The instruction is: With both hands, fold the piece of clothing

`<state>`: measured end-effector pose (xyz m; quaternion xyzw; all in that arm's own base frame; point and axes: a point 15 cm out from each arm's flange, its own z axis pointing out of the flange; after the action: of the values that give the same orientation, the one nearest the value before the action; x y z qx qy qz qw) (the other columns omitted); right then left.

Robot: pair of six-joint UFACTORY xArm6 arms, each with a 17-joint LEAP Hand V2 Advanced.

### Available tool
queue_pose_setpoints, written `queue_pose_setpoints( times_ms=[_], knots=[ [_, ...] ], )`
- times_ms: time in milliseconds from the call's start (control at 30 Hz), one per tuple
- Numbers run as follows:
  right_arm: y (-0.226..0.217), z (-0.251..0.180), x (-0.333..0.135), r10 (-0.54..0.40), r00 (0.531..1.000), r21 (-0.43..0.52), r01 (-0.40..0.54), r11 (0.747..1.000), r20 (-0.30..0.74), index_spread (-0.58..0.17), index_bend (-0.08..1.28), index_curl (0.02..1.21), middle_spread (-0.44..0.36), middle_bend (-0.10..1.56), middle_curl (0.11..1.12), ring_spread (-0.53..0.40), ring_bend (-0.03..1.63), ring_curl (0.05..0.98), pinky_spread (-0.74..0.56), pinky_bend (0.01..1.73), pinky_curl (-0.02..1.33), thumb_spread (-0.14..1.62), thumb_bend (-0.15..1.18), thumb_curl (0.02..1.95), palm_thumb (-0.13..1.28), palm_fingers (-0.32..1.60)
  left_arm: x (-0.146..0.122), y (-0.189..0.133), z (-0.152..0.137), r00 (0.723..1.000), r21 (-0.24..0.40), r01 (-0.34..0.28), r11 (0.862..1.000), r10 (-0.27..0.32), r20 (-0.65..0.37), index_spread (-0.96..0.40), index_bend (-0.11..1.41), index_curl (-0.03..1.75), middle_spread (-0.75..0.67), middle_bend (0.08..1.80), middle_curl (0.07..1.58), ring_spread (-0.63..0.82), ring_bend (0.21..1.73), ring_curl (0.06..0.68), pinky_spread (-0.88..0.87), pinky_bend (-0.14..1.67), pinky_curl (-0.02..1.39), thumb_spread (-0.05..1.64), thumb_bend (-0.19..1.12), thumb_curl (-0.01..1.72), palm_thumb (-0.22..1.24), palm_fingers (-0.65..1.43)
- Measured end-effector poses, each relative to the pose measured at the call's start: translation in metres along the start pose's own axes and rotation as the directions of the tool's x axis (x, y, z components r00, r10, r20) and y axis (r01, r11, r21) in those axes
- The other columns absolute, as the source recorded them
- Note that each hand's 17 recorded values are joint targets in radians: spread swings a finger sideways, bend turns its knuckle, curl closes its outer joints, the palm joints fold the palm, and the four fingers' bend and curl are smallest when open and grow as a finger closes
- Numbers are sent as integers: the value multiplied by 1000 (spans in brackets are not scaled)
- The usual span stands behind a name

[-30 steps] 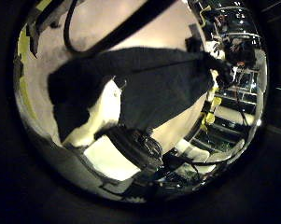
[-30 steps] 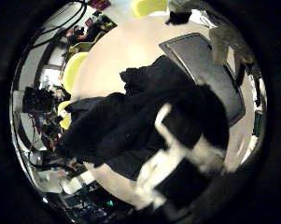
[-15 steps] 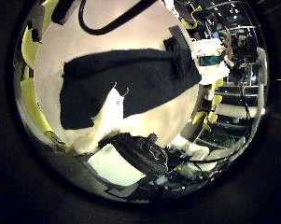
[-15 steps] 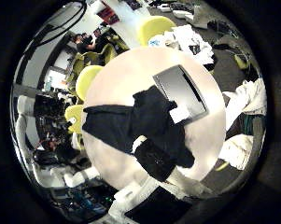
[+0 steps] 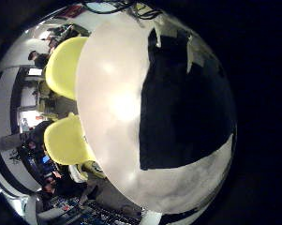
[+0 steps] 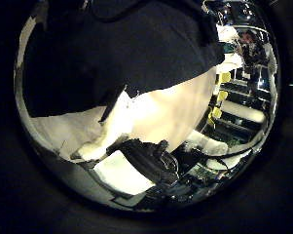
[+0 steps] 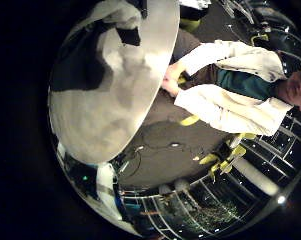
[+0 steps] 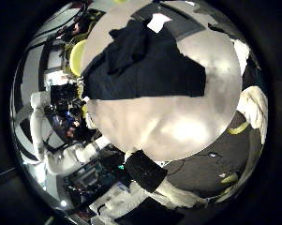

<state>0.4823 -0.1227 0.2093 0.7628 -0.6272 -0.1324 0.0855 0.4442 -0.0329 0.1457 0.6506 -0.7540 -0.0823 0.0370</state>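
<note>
The dark garment [image 8: 145,61] lies spread on the round white table [image 8: 178,117], with the right hand lifted clear of it and the left hand's fingers at its edge. I can't tell how the fingers of either hand are set. It looks like a pause between folds; next, the right hand should drop to an edge too, and both hands should grip it.

The dark cloth garment [image 6: 107,49] is cut off by the view's edge; neither hand's fingers are seen clearly.
</note>
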Motion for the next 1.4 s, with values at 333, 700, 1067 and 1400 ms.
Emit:
queue_pose_setpoints(
  times_ms=[333,700,1067,1400],
  knots=[
    [-17,47,-10,-16,1000,-89,18,996,23,-250,153,323,18,354,377,73,768,317,413,671,479,1095,-17,333,406,99,-3,-13,19,1000,-26,19,999,-19,-18,-145,177,670,-70,206,584,18,648,322,145,196,518,1302,-12,269,375,287],
    [-30,58,-14,-46,998,-126,41,991,-36,-212,125,275,-34,464,404,-93,998,348,189,765,455,1064,3,372,591,526,-3,-16,6,1000,-16,16,1000,-16,-16,-133,181,603,-70,209,555,24,639,301,148,194,478,1310,-12,267,366,310],
    [-38,41,-2,-22,992,-85,11,996,-128,-366,811,562,-160,1072,675,-220,1255,509,-213,1154,634,993,94,518,1000,1298,-5,-19,0,1000,-7,17,1000,-17,-12,-129,185,564,-69,205,531,25,629,282,147,194,445,1307,-10,269,377,327],
    [-12,-1,41,53,980,-19,-57,998,-192,-307,1072,739,-132,1311,764,-212,1414,621,-178,1270,817,986,100,652,1091,1096,-4,-13,8,1000,-19,10,1000,-11,-19,-129,189,549,-70,198,517,25,612,267,144,193,419,1310,-11,270,388,333]
  ],
)
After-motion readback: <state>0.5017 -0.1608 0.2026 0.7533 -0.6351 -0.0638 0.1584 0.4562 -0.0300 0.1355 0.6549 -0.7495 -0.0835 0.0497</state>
